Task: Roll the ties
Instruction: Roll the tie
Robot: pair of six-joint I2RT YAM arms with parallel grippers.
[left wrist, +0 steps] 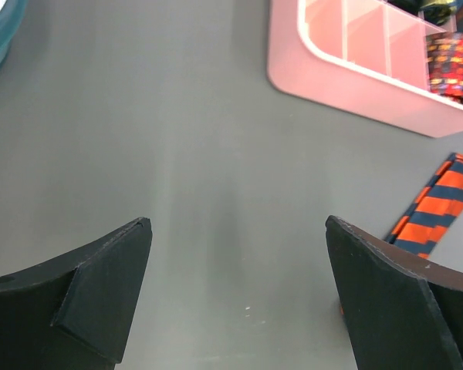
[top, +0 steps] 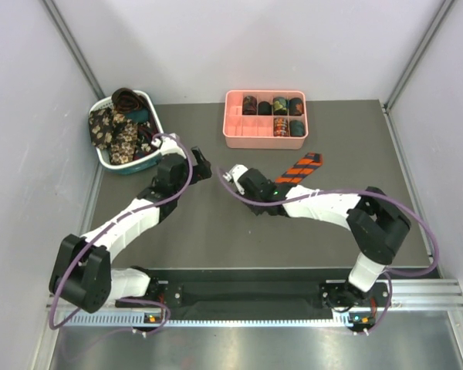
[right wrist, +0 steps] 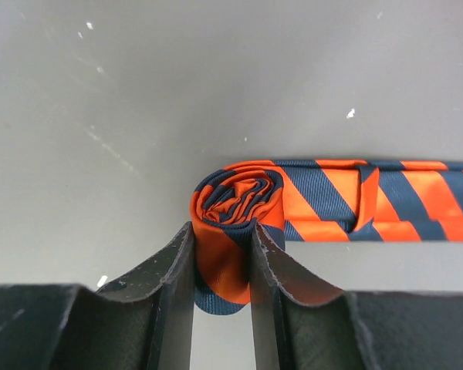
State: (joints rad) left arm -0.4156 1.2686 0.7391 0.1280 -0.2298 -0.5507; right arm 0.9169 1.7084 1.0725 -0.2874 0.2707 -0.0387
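An orange-and-dark striped tie (top: 299,167) lies on the grey table, its wide end towards the pink tray. Its near end is wound into a small coil (right wrist: 235,202). My right gripper (right wrist: 222,239) is shut on that coil, one finger on each side, with the loose strip (right wrist: 386,199) running off to the right. My left gripper (left wrist: 235,231) is open and empty above bare table, left of the striped tie (left wrist: 436,206). In the top view the left gripper (top: 201,163) is near the basket. Several rolled ties (top: 279,116) sit in the tray. Unrolled floral and dark ties (top: 119,127) fill the basket.
The pink compartment tray (top: 243,135) stands at the back middle, also in the left wrist view (left wrist: 339,65). The white-and-teal basket (top: 158,116) stands at the back left. White walls and metal rails close in the table on both sides.
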